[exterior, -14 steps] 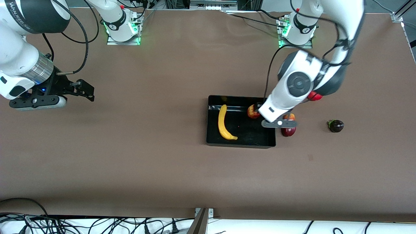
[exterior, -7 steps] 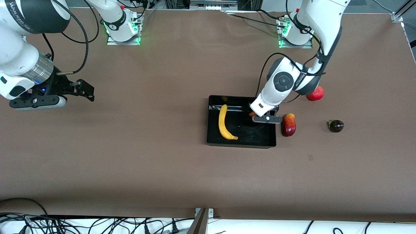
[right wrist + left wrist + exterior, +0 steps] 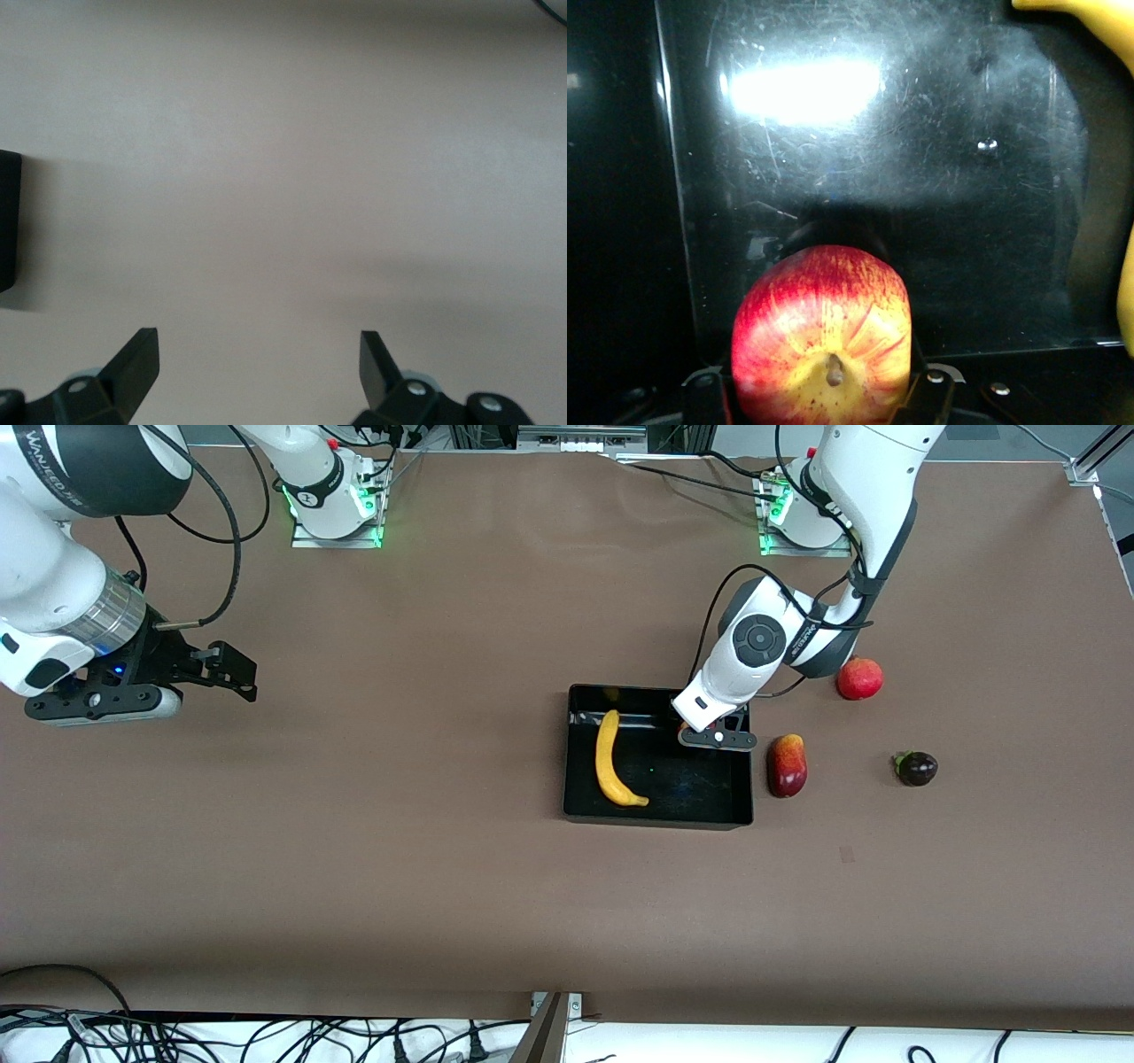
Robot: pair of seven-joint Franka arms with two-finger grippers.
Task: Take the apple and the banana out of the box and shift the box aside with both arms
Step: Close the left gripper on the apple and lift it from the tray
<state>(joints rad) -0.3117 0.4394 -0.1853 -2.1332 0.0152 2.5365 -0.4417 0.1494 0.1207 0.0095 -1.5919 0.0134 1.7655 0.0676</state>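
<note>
One apple [image 3: 822, 336] sits pinched in the left gripper [image 3: 716, 737], over the black tray's [image 3: 657, 813] corner nearest the left arm's base. The right gripper [image 3: 257, 363] waits with fingers spread over bare table.

A brown table [image 3: 372, 850] fills the scene, with tangled black cables [image 3: 266, 1036] on a white floor strip at 6 to 7 o'clock and a grey metal bracket [image 3: 551, 1023] at 6 o'clock.
</note>
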